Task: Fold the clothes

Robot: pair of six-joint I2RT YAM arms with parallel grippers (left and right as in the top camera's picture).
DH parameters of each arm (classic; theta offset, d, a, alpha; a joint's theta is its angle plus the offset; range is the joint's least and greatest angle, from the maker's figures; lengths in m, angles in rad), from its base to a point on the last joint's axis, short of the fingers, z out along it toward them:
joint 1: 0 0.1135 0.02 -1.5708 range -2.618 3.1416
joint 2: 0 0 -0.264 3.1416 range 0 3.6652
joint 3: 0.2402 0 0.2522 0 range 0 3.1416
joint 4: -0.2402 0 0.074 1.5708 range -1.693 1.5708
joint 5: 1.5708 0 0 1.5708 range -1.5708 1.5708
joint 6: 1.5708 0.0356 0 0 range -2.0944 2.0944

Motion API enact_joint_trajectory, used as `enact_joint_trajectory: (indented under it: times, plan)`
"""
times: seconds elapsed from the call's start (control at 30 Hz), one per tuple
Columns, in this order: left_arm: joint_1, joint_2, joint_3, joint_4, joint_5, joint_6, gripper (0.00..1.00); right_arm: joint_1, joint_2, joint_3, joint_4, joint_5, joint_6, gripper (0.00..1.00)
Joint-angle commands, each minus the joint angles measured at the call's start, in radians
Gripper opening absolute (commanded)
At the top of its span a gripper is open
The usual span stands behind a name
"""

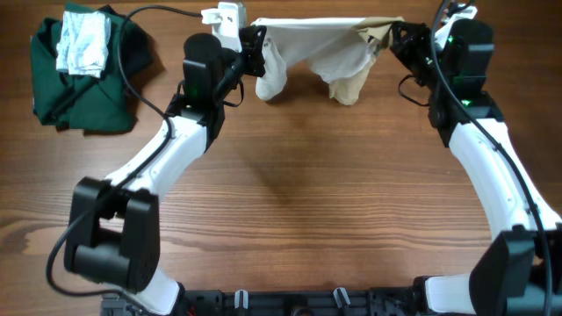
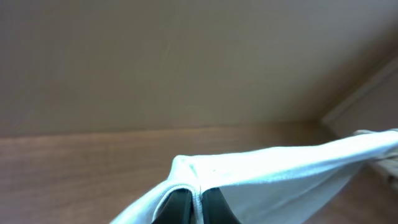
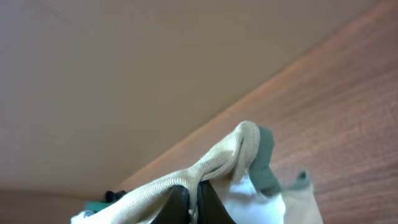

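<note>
Wooden table (image 1: 290, 219) beneath clothes (image 1: 312, 44), beige wall (image 2: 186, 62) behind

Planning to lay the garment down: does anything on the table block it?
Nothing visible does. The left hand and right hand both grip the garment; the table in front of it shows only wood. The dark green pile lies far aside.

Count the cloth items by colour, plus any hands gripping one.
white/cream garment with tan part: 1
dark green garment: 1
whitish-grey cloth, lying on the green one: 1
hands shut on the white/cream garment, left hand and right hand: 2
Total: 3 cloth items, 2 hands
</note>
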Motion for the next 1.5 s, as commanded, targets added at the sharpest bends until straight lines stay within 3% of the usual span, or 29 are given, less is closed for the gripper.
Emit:
enact_joint_trajectory:
  times: [0.0,0.2,0.33,0.73,0.77,0.8,0.83,0.9,0.93,1.1,1.2,1.3,1.33,1.37,1.43,1.47]
  plan:
    - [0.019,0.051,0.009,-0.045,-0.053,0.021,0.04,-0.012,0.050,0.023,-0.029,0.018,-0.020,0.04]
    - [0.018,0.023,0.009,-0.233,0.095,0.019,0.04,-0.014,0.001,0.023,-0.198,0.034,-0.045,0.06]
    - [0.016,-0.044,0.009,-0.382,0.195,0.018,0.04,-0.014,-0.066,0.023,-0.386,0.150,-0.049,0.06]
    - [-0.015,-0.242,0.009,-0.922,0.196,0.018,0.07,-0.014,-0.159,0.023,-0.772,0.122,-0.072,0.09]
    - [-0.022,-0.241,0.009,-0.949,0.196,0.018,0.22,-0.014,-0.159,0.023,-0.783,0.109,-0.075,0.09]
    - [-0.030,-0.241,0.009,-0.975,0.196,0.018,0.45,-0.013,-0.159,0.023,-0.790,0.093,-0.092,0.09]
    - [-0.040,-0.241,0.009,-1.001,0.196,0.018,0.74,-0.010,-0.159,0.023,-0.795,0.062,-0.130,0.14]
    - [-0.047,-0.242,0.009,-1.019,0.196,0.018,0.76,-0.003,-0.159,0.023,-0.807,0.024,-0.166,0.27]
    - [-0.048,-0.242,0.009,-1.019,0.192,0.019,0.84,0.000,-0.159,0.023,-0.814,0.004,-0.182,0.32]
    - [-0.047,-0.256,0.009,-1.025,0.126,0.018,0.99,0.034,-0.151,0.019,-0.823,-0.040,-0.208,0.50]
    - [-0.047,-0.278,0.009,-1.038,-0.006,0.018,0.99,0.084,-0.110,0.019,-0.797,-0.112,-0.206,0.49]
    - [-0.039,-0.307,0.009,-1.046,-0.099,0.017,0.98,0.150,-0.039,0.019,-0.715,-0.152,-0.199,0.32]
    - [-0.030,-0.315,0.009,-1.046,-0.098,0.016,0.87,0.178,-0.002,0.019,-0.679,-0.165,-0.198,0.23]
    - [-0.024,-0.315,0.009,-1.049,-0.098,0.014,0.84,0.195,0.024,0.019,-0.658,-0.172,-0.200,0.18]
    - [-0.008,-0.315,0.009,-1.079,-0.099,0.014,0.68,0.235,0.102,0.019,-0.626,-0.178,-0.201,0.06]
    - [-0.002,-0.315,0.009,-1.095,-0.099,0.014,0.63,0.246,0.136,0.019,-0.620,-0.182,-0.211,0.04]
